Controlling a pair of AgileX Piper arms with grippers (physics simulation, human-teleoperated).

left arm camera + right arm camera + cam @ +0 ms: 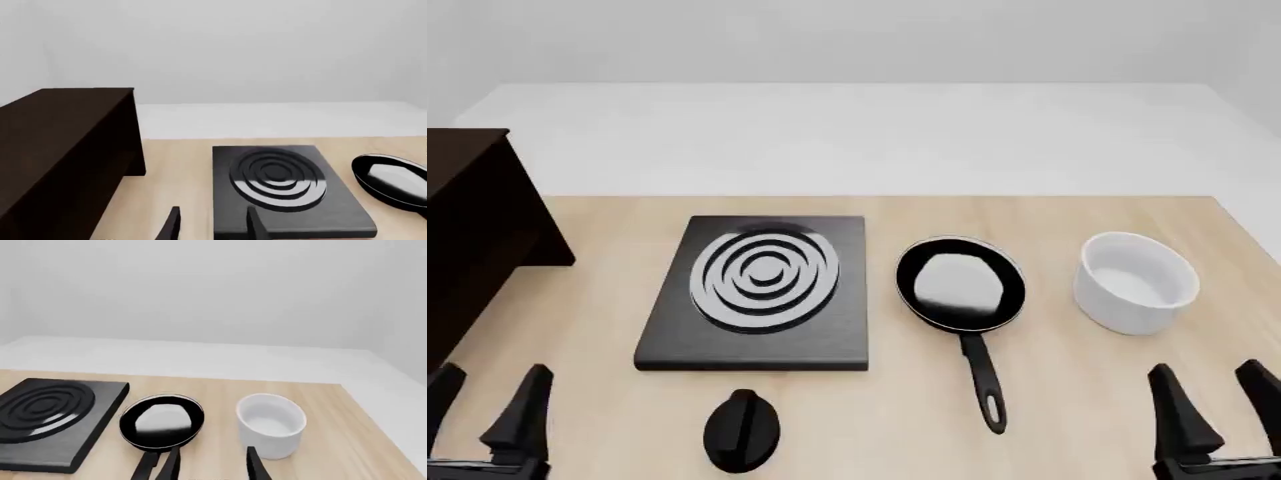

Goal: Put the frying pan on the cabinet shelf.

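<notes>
We note cabinet shelf (474, 240) well left of stove plate (761, 290). Frying pan (961, 285) just right of plate, handle toward arms; white bowl (1134, 282) beyond. Left gripper (487, 405), right gripper (1214, 405): jaws spread, empty. Risks: thin handle slipping, pan clipping plate during carry.

I am facing a plain pale-grey wall (854, 40), with a light wooden table (601, 290) lying below me.
</notes>
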